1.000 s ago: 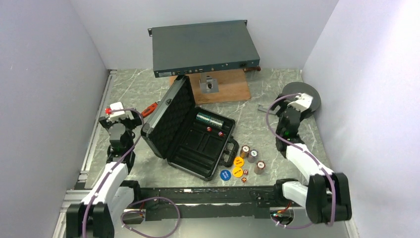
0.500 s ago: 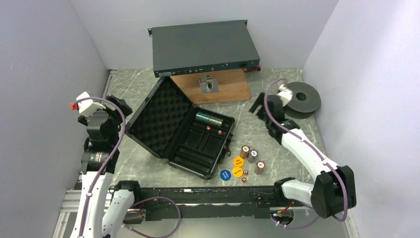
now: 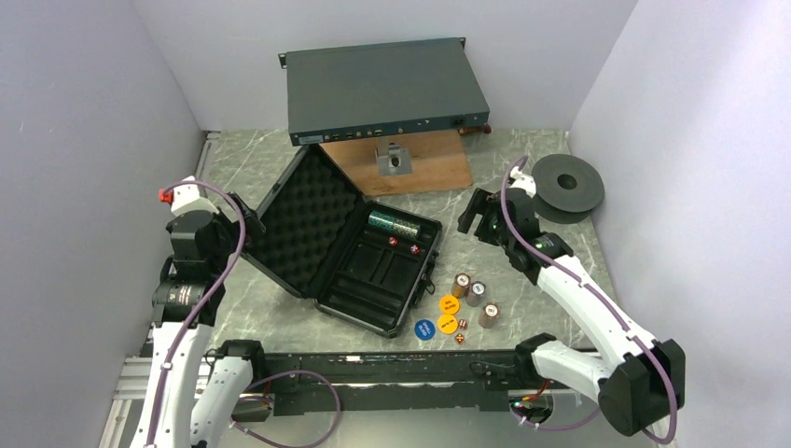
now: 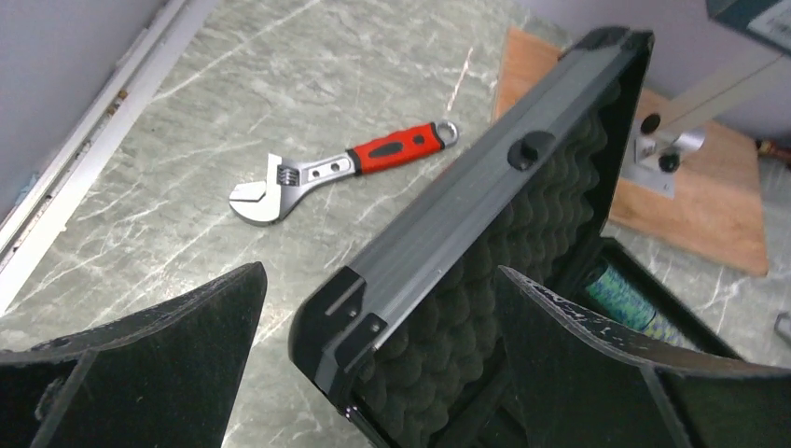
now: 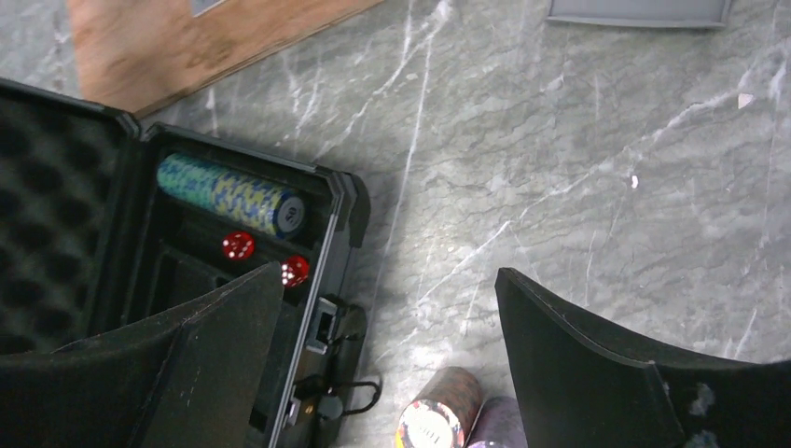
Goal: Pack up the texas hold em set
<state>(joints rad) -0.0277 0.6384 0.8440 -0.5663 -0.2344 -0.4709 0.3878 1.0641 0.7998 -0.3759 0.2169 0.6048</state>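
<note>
One grey rack unit (image 3: 382, 89), far edge of the tabletop (image 3: 233, 159). One black case (image 3: 303, 224), centre, lid propped open. The left tool (image 4: 378, 275), spread wide and empty, straddles the lid's corner; a nudge there would likely drop the lid before packing is done. Right tool (image 5: 390, 275), spread and empty, hovers beside the case. One green chip stack (image 5: 228, 194) and two red dice (image 5: 238, 245) lie inside. Three upright chip stacks (image 3: 475, 297) stand toward the near edge; a clipping finger may topple and scatter them. Three discs (image 3: 450, 304) and two tiny dice (image 3: 462, 323) lie alongside. Disc and chip lettering: too small to read.
</note>
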